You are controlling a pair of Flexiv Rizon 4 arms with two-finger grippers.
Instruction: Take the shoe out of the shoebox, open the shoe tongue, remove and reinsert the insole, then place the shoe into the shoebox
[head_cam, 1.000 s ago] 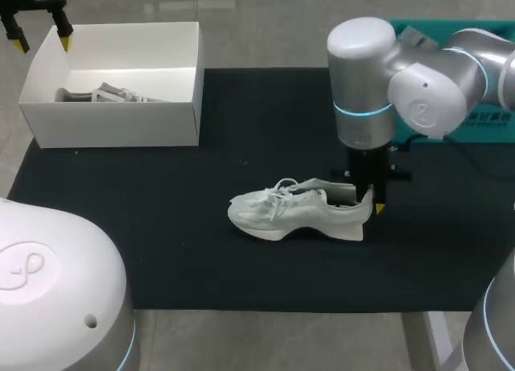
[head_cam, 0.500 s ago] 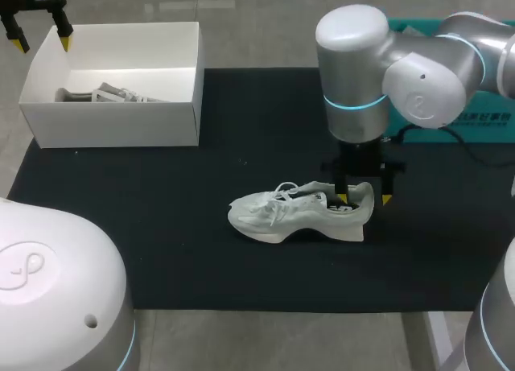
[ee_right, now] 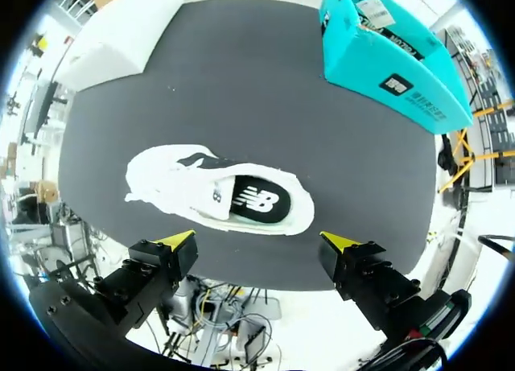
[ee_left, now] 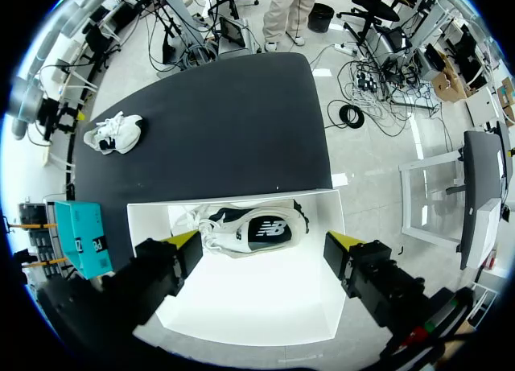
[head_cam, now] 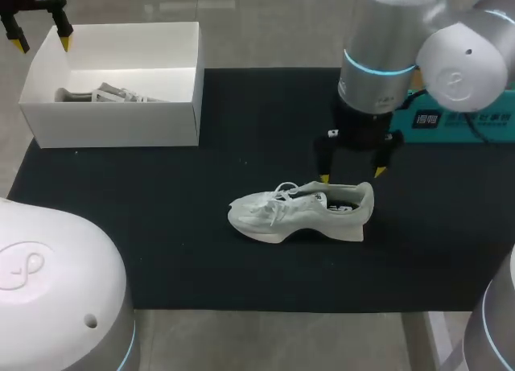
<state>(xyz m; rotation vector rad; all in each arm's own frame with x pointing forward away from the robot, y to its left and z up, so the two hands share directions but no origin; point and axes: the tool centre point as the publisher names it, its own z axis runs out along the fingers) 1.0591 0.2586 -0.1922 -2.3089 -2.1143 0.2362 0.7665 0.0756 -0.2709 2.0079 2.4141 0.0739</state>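
A white shoe (head_cam: 282,214) stands on its sole on the black mat (head_cam: 201,250), toe to the left. My right gripper (head_cam: 351,175) hangs open just above its heel opening, touching nothing. From the right wrist view the shoe (ee_right: 173,182) lies ahead of the open right gripper (ee_right: 257,242), and a dark insole (ee_right: 257,200) sits inside the shoe. My left gripper (head_cam: 40,35) is open over the far left corner of the white shoebox (head_cam: 113,121). A second shoe (ee_left: 249,230) lies in the shoebox (ee_left: 241,307), under the open left gripper (ee_left: 261,242).
A teal box (head_cam: 459,117) stands at the mat's right edge behind my right arm, also visible as the teal box (ee_right: 394,57) in the right wrist view. The shoebox (ee_right: 121,33) is at the mat's far left corner.
My right gripper opened, let go of the shoe's heel area and rose clear of it. The shoe stayed in place. The left arm has not moved.
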